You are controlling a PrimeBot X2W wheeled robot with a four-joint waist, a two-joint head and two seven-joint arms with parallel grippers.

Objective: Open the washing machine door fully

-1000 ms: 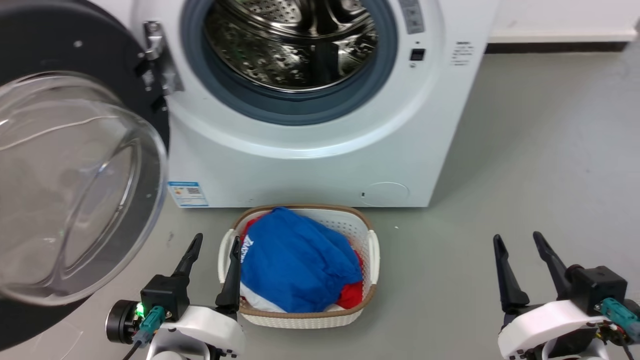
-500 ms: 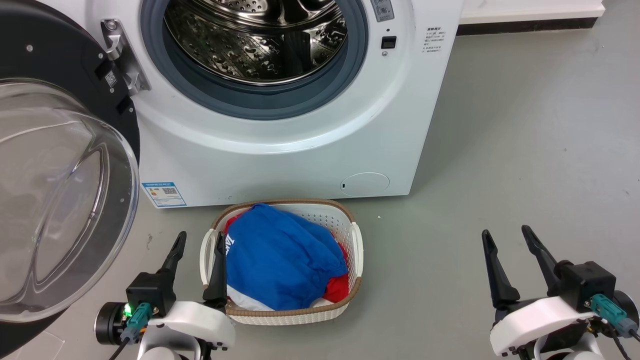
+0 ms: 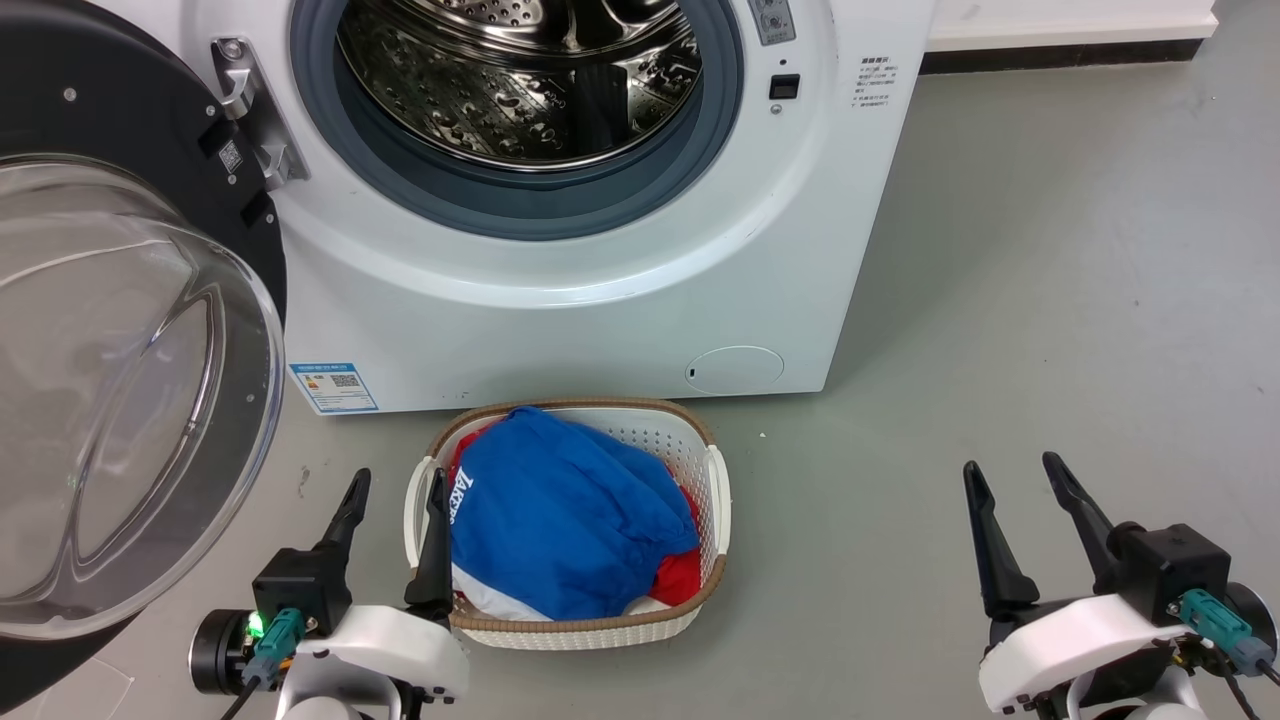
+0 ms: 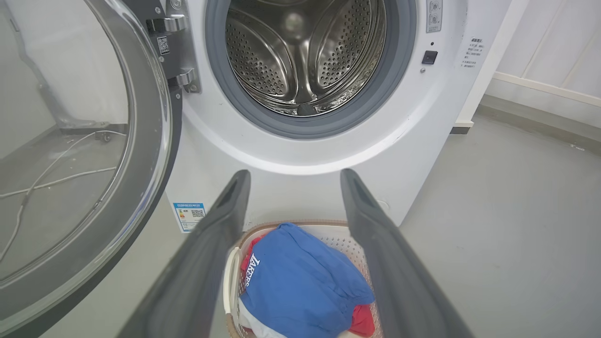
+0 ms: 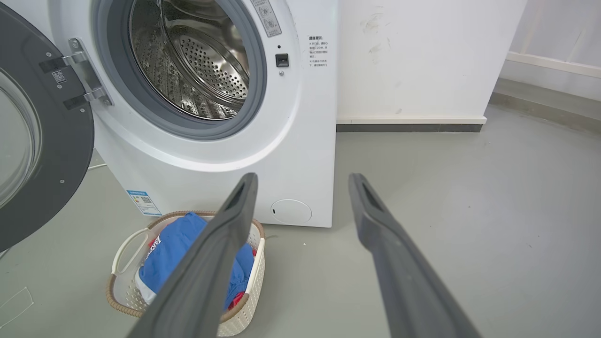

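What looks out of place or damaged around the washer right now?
Nothing stands out. The washing machine door hangs open on its hinge, undamaged; the laundry basket sits upright with the clothes inside it; the left claw and right claw are open, holding nothing.

laundry room, washing machine [image 3: 600, 330], clothes basket [image 3: 660, 436]

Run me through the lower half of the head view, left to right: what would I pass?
washing machine door, standing open → left gripper, fingers apart → laundry basket holding blue and red clothes → bare grey floor → right gripper, fingers apart.
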